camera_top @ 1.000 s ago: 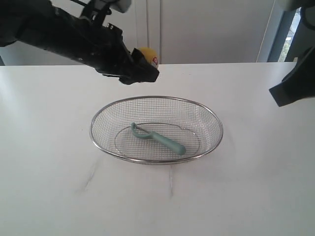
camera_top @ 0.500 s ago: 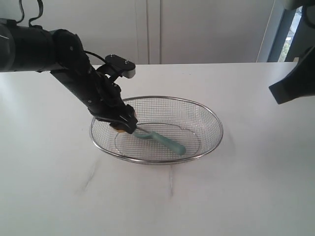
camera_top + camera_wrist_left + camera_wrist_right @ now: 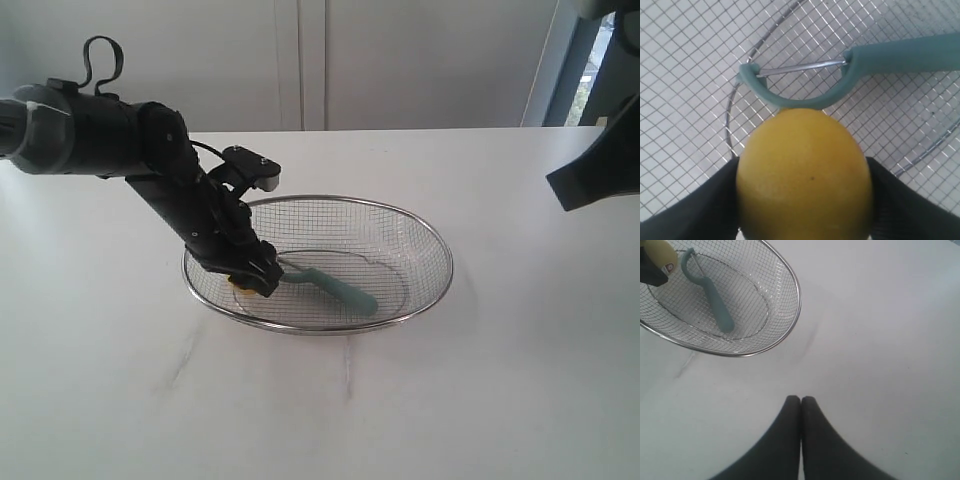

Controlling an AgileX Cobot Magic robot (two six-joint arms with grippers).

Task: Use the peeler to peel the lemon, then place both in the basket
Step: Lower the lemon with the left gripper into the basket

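Left gripper (image 3: 255, 278) clamps lemon (image 3: 805, 170) low inside basket (image 3: 437, 250), centre-left of exterior frame, lemon right against peeler (image 3: 335, 288) head. Right gripper (image 3: 801, 407) fingers pressed together, holding nothing.

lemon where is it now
In the exterior view the lemon is at the left end of the basket, held by the left gripper, beside the looped head of the peeler.

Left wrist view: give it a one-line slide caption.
Left claw holding the lemon next to the peeler's looped head, inside the wire-mesh basket.
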